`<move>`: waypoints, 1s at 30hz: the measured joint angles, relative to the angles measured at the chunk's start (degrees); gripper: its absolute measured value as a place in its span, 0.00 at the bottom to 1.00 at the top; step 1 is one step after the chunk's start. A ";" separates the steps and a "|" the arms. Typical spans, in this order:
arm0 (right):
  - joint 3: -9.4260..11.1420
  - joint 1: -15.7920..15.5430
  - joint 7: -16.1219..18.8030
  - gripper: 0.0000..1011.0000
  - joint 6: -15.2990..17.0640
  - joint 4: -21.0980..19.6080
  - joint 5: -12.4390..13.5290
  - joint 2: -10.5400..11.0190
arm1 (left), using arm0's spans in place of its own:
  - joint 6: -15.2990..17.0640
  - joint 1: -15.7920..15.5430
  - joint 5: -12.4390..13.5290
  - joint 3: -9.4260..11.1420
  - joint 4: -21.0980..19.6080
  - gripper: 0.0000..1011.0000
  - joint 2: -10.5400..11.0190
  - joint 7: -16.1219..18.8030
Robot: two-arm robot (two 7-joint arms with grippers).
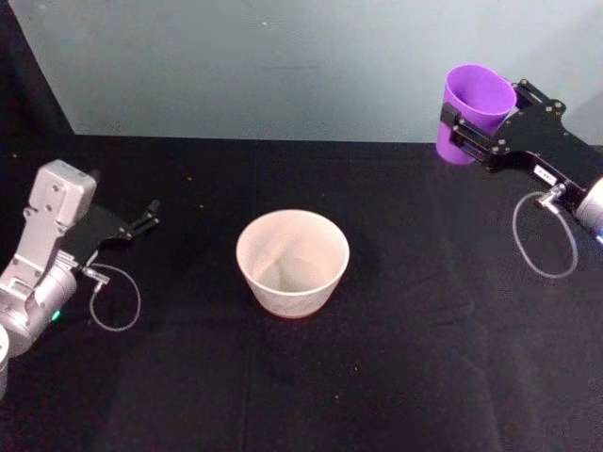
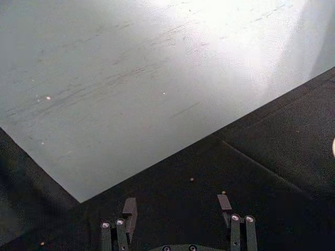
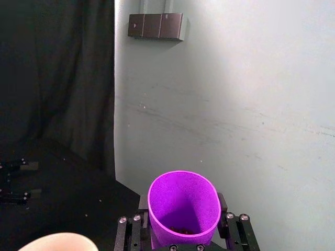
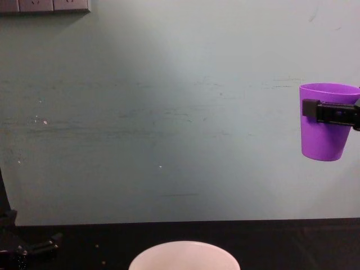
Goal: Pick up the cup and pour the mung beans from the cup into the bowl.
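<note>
My right gripper (image 1: 471, 118) is shut on the purple cup (image 1: 471, 111) and holds it upright, high above the table at the far right, well right of and behind the bowl. The right wrist view looks into the cup (image 3: 183, 209), where a few dark mung beans (image 3: 182, 229) lie at its bottom, with fingers (image 3: 223, 204) on both sides. From the chest view the cup (image 4: 325, 128) hangs well above the bowl (image 4: 184, 256). The pale bowl (image 1: 293, 262) stands at the table's middle and looks empty. My left gripper (image 1: 148, 218) rests open at the left, apart from the bowl.
A black cloth (image 1: 396, 358) covers the table, with a few stray specks on it. A pale wall (image 4: 169, 112) rises right behind the table's far edge, close behind the raised cup. Open room lies around the bowl on all sides.
</note>
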 joint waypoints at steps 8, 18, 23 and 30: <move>0.00 0.00 0.00 0.72 0.00 0.00 0.00 0.00 | 0.00 0.00 0.00 0.00 0.00 0.99 0.00 0.00; 0.00 0.00 0.00 0.72 0.00 0.00 0.00 0.00 | 0.00 0.00 0.00 0.00 0.00 0.99 0.00 0.00; 0.00 0.00 0.00 0.72 0.00 0.00 0.00 0.00 | 0.00 0.00 0.00 0.00 0.00 0.99 0.00 -0.01; 0.00 0.00 0.01 0.72 0.00 0.00 0.00 0.00 | 0.00 0.00 0.00 0.00 0.00 0.99 0.00 0.00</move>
